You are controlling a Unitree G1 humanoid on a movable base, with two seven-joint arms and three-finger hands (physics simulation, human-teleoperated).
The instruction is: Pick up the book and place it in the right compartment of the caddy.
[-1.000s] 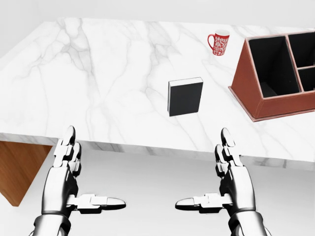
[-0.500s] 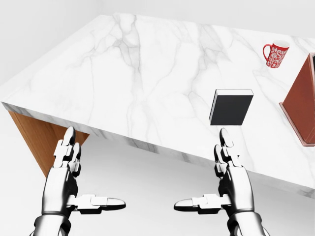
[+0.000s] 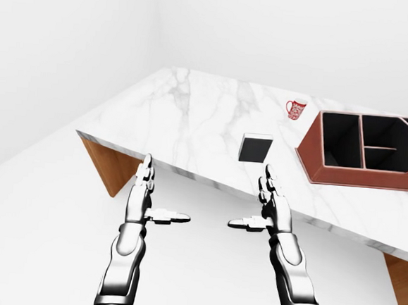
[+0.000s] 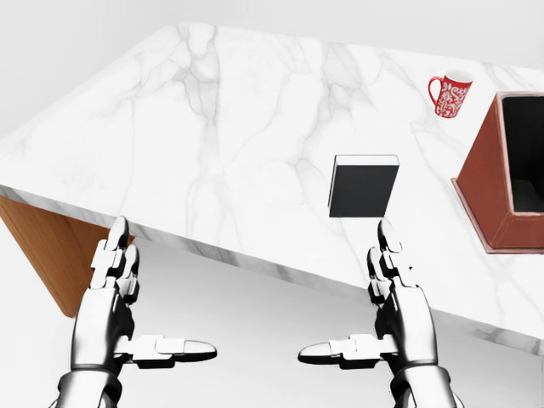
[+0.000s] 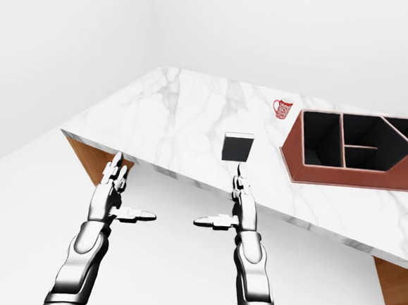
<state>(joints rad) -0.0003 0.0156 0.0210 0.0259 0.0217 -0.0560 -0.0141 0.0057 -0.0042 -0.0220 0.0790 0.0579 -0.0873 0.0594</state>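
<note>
— Since half a second ago the whole head view has slid: book and mug sit further left in it, and more of the caddy shows at the right. That is the camera moving; the things keep their places on the bench.

— Where is the book [image 4: 364, 185]?

— Upright on the marble bench [image 4: 212, 127], near its closer edge, just above the right robot hand [image 4: 399, 306] in the head view. Bare marble lies all round it; the caddy [image 3: 367, 151] stands apart to its right, the mug [image 4: 450, 93] further up and to the right.

— And the bench edges?

— The near edge runs slantwise, lower toward the right; a brown wooden support shows under the left corner. Both hands hang below that edge, over the white floor, touching nothing.

— How do the hands stand?

— Left robot hand [image 4: 119, 306] and right alike: fingers straight up and spread, thumbs pointing inward at each other, empty.

— What does the book look like?

— Dark cover, nearly black, with a thin pale strip along its top side. No title that I can read.

— Anything cut off?

— In the head view the caddy is clipped by the right border; only one dark compartment shows. The eye views show its dividers, though its right end is cut off in the left-eye view
</note>
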